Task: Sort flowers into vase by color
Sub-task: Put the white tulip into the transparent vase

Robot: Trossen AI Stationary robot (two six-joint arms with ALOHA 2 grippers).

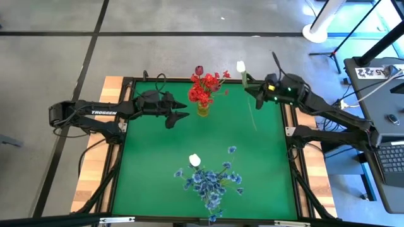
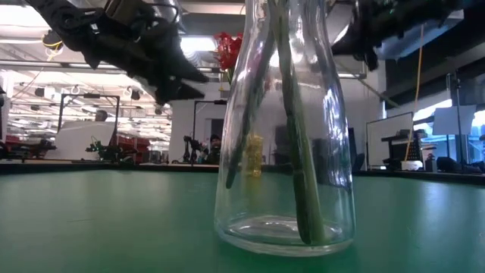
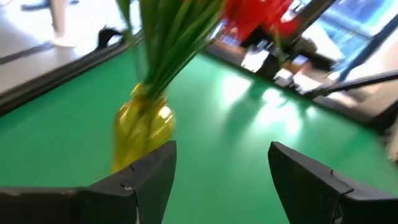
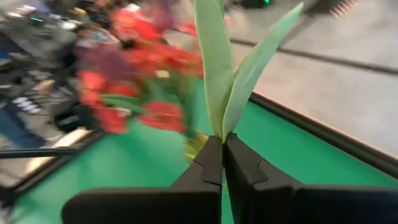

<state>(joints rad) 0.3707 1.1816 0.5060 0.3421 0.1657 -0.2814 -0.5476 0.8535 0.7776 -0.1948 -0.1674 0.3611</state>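
Note:
A small yellow vase (image 1: pixel 202 111) near the table's far edge holds red blooms (image 1: pixel 203 90) and two dark maroon blooms (image 1: pixel 199 70). Nearer the front, a clear glass vase (image 2: pixel 284 152) holds blue sprays (image 1: pixel 211 183) and a white bud (image 1: pixel 195 160). My left gripper (image 1: pixel 181 116) hangs open just left of the yellow vase (image 3: pixel 142 127), touching nothing. My right gripper (image 1: pixel 249 88) is right of the red blooms, above the table, shut on a white tulip (image 1: pixel 240 66) with a long green stem. My right gripper (image 4: pixel 222 144) pinches the white tulip's stem between its two fingers, just below the two long leaves (image 4: pixel 219 74). The fingers lie across the stem. The flower is lifted clear, with its bud toward the far edge and its lower stem end (image 1: pixel 254 124) trailing toward the near side.
A black frame (image 1: pixel 290 126) rims the green table. A stand base (image 1: pixel 322 28) and a side table with a laptop (image 1: pixel 392 157) stand beyond the right edge. Open green surface lies between the two vases and along the table's left half.

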